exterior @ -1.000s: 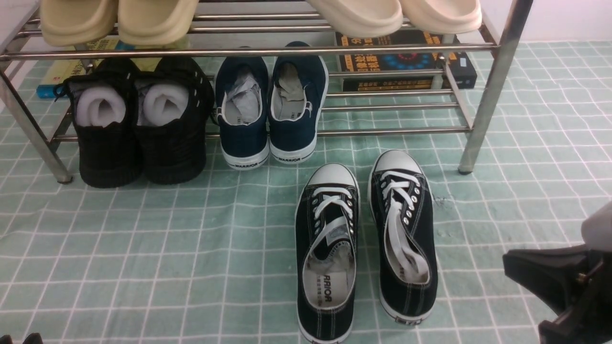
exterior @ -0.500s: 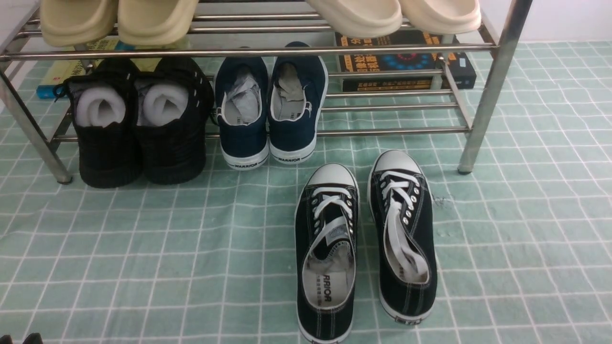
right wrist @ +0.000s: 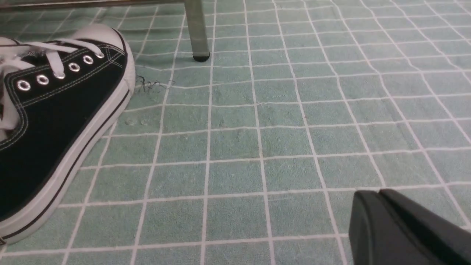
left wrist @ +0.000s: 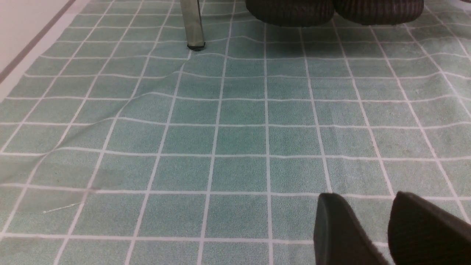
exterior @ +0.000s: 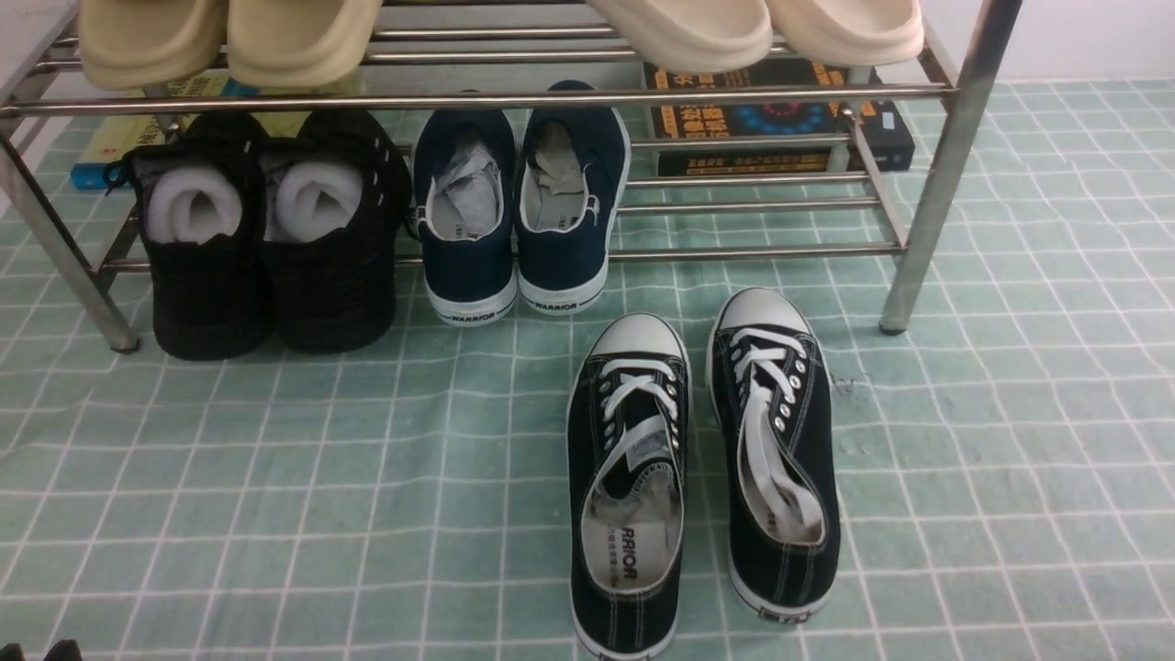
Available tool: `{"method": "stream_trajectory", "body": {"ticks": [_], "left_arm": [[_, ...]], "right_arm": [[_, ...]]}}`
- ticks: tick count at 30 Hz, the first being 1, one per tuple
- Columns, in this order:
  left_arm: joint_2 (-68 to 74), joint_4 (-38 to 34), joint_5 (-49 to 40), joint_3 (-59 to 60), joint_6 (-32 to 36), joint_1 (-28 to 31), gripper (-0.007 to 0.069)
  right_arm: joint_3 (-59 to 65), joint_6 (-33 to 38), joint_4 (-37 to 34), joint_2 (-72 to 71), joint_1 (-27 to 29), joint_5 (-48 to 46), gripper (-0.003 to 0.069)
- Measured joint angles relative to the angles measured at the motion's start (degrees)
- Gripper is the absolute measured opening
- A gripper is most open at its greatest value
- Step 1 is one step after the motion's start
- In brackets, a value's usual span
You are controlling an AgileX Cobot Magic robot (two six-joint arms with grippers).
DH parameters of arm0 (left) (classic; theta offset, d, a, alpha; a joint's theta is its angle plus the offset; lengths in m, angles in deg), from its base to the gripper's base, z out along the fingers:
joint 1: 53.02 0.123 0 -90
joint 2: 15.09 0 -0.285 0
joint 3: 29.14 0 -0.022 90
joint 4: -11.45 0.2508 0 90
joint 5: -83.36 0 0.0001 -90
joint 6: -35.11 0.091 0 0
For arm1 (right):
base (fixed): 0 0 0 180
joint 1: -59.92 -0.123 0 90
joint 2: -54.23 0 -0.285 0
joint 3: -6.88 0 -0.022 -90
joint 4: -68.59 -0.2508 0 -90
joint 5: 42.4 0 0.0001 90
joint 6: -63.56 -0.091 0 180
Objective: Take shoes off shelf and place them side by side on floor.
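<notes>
Two black canvas sneakers with white laces stand side by side on the pale green gridded floor (exterior: pixel 275 477), toes toward the shelf: the left shoe (exterior: pixel 628 487) and the right shoe (exterior: pixel 773 450). The chrome shelf (exterior: pixel 945 156) stands behind them. In the right wrist view the right shoe (right wrist: pixel 55 121) lies at one side, well apart from my right gripper (right wrist: pixel 379 194), whose jaws are shut and hold nothing. My left gripper (left wrist: pixel 366 200) is open over bare floor (left wrist: pixel 220 129), holding nothing. Only my left gripper's fingertips show in the front view, at the lower left corner.
On the lower tier sit an all-black pair stuffed with white foam (exterior: pixel 262 234) and a navy slip-on pair (exterior: pixel 519 207). Beige slippers (exterior: pixel 229 37) rest on the top tier. Books (exterior: pixel 780 119) lie behind the rack. A shelf leg (right wrist: pixel 197 31) stands beyond the right shoe.
My right arm, seen at the lower right a second ago, has pulled back out of the front view. The sneakers have not moved.
</notes>
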Motion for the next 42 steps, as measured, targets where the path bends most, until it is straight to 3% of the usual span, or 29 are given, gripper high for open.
{"method": "stream_trajectory", "body": {"ticks": [31, 42], "left_arm": [[0.0, 0.0, 0.0, 0.0, 0.0, 0.0, 0.0241], [0.0, 0.0, 0.0, 0.0, 0.0, 0.0, 0.0241]], "right_arm": [[-0.1, 0.0, -0.3, 0.0, 4.4, -0.4, 0.0076], [-0.1, 0.0, -0.3, 0.0, -0.3, -0.4, 0.0087]]}}
